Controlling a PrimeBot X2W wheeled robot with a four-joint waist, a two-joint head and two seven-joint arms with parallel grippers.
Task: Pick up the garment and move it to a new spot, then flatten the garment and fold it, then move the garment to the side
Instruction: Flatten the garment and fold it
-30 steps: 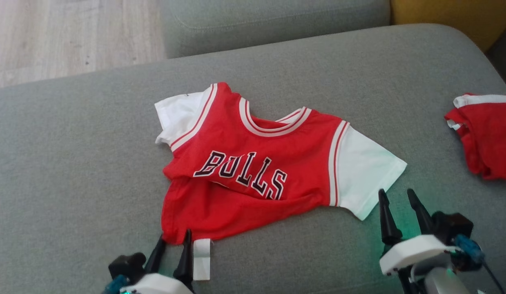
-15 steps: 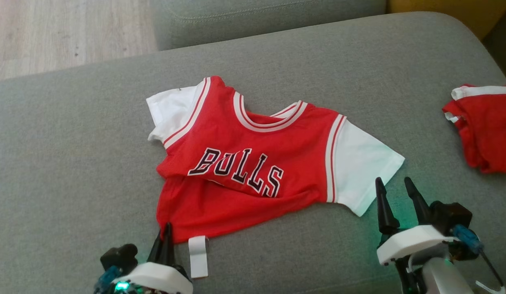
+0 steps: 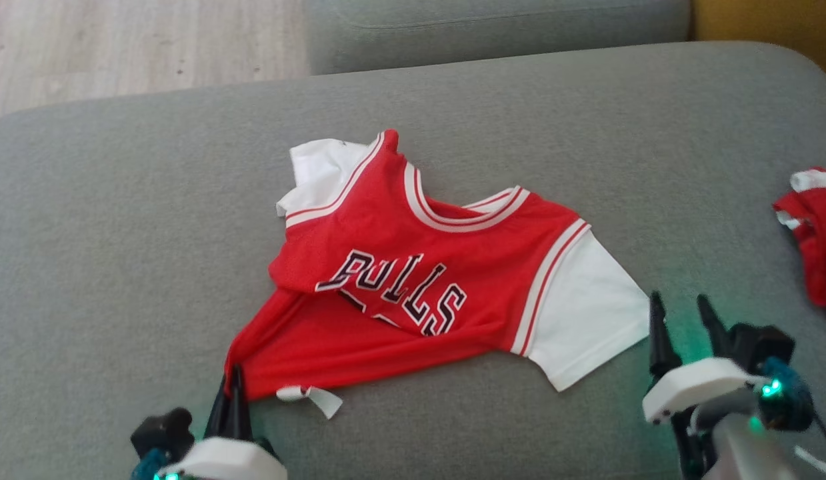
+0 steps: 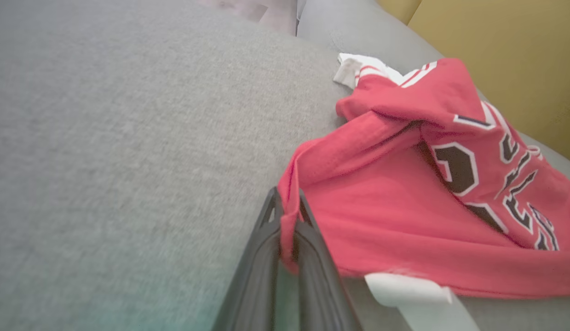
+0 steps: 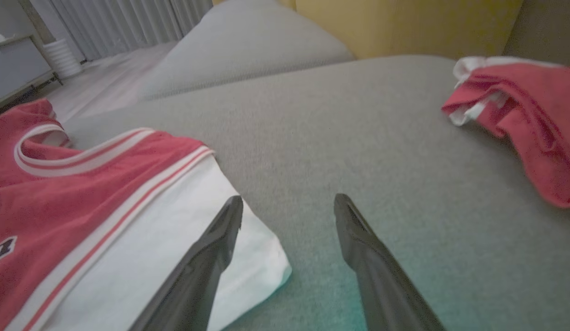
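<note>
Limp and light, the red-and-white jersey shirt (image 3: 419,280) lies rumpled mid-frame on the grey fabric cushion (image 3: 119,233), one hem corner pinched lower left by the left gripper (image 3: 234,383); the right gripper (image 3: 679,313), gaping empty lower right, should probably take the white sleeve beside it.

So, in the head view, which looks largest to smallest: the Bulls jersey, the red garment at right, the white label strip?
Bulls jersey; red garment, cut off by the frame edge; white label strip.

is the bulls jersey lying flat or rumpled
Rumpled: the jersey has a fold across its chest under the lettering, and the left gripper pinches its bottom corner.
</note>
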